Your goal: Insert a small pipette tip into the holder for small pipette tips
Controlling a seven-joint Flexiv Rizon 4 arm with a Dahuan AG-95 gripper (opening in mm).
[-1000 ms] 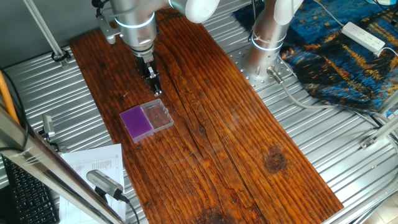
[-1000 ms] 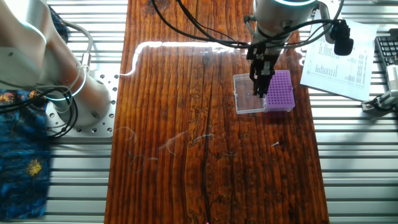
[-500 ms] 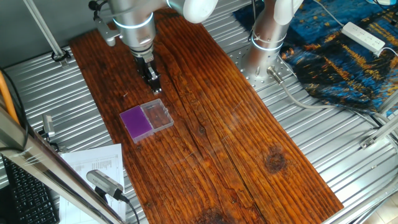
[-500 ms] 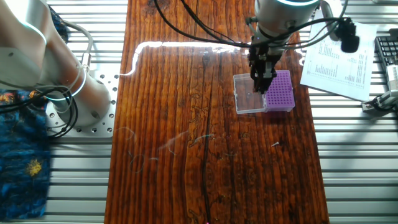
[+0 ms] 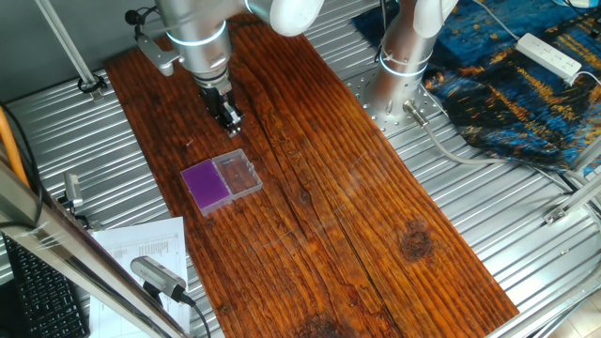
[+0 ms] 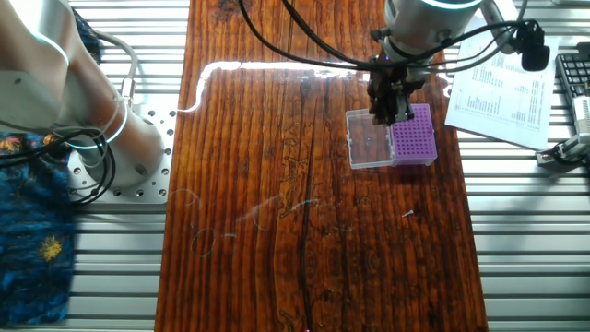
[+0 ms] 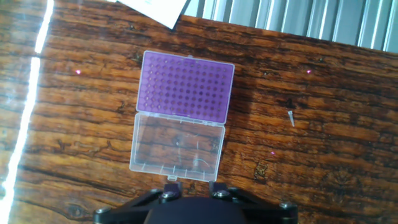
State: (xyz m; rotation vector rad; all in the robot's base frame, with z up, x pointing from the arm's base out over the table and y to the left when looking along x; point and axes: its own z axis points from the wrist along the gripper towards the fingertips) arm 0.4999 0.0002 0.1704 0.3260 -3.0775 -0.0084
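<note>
The hand (image 5: 231, 120) has stayed about as high above the purple holder (image 5: 205, 183).

Silver, jointed robot arm (image 5: 192, 28) reaching down from upper left of one fixed view, black two-finger gripper (image 5: 230, 120) pointing downward above the wood, fingers close together, nothing visibly held.

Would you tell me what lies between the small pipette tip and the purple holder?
Only bare wooden tabletop, seen in the hand view, separates the pipette tip from the holder.
</note>
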